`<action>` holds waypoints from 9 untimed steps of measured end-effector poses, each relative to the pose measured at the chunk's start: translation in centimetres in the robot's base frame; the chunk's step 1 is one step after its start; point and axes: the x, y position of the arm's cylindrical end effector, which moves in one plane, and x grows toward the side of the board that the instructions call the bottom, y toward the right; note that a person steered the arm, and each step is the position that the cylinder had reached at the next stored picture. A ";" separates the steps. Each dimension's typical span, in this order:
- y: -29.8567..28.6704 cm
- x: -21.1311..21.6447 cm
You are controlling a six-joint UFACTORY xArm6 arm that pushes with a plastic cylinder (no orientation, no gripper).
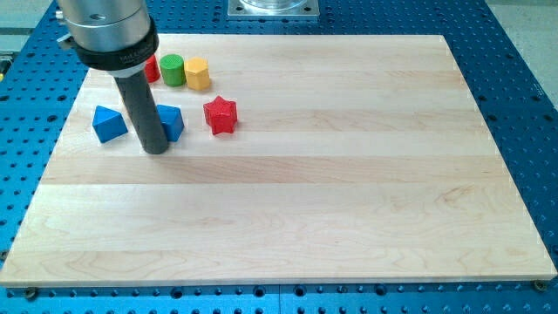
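Tip: my tip (155,150) rests on the wooden board (305,192) in the view's upper-left quarter, the dark rod rising straight to its grey mount.
Pincer state: none fitted; the arm ends in a plain rod, so there are no jaws to stand apart or together, and nothing is held.
Contact: the rod hides the left part of a blue block (171,121); my tip appears to touch it or stand just beside it, at its lower-left. Which of the two I cannot tell.
Left neighbour: a second blue block (109,123), wedge-like, lies near my tip on the view's left, apart from it.
Right neighbour: a red star block (221,114) sits to the right of the partly hidden blue block, apart from it.
Upper row: a green cylinder (173,70) and a yellow block (198,74), touching or nearly so, lie toward the view's top; a red block (152,69) beside the green one is mostly hidden behind the rod's mount.
Surround: blue perforated table (523,105) under the board.
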 end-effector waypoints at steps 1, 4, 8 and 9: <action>0.9 -0.2; 6.5 1.7; 9.7 -4.7; 8.6 -2.7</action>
